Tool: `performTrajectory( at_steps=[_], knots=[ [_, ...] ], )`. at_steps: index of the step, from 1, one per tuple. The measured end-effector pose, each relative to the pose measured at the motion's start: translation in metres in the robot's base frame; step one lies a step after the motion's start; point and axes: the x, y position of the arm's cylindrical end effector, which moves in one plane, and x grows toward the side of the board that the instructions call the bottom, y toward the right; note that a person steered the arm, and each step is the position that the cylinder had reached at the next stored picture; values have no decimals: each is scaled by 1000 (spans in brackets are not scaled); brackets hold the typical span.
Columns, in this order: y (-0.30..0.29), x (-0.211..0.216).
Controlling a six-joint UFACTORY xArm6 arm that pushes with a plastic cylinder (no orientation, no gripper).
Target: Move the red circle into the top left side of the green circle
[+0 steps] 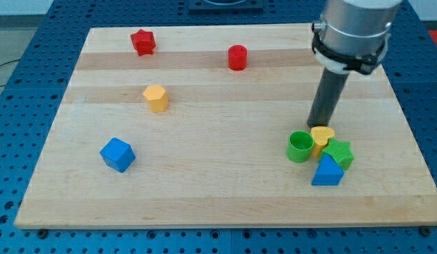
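Right now the arm's tip (319, 127) rests on the worktop (204, 190) at the view's right, just above the yellow heart (322, 134) and close to the upper right of the green circle (300, 146). It has no jaws at all, only a straight dark rod, so nothing is grasped or released. The red circle (237, 57) stands well apart, toward the view's top and somewhat left of the tip, untouched. The green circle sits in a tight cluster with the yellow heart, a green star (339, 152) and a blue triangle (327, 171). Elsewhere lie a red star (142, 41), a yellow hexagon (155, 98) and a blue cube (117, 154), none of them in the likely path. Judging from this, the push has not begun; the step in hand is the approach. The next move seems to call for bringing the tip round to the red circle's upper left side, then pushing it down and rightward, stopping just at the green circle's upper left without nudging the cluster.
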Motion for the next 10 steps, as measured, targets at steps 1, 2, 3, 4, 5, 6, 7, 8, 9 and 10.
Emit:
performTrajectory(
  at_steps=[1,2,3,4,5,6,7,8,9,10],
  knots=[
    [-14,-64],
    [-27,-113],
    [-29,-164],
    [-78,-204],
    [-134,-188],
    [-133,-118],
    [-93,-56],
    [-89,-29],
    [-92,-6],
    [-74,30]
  ],
)
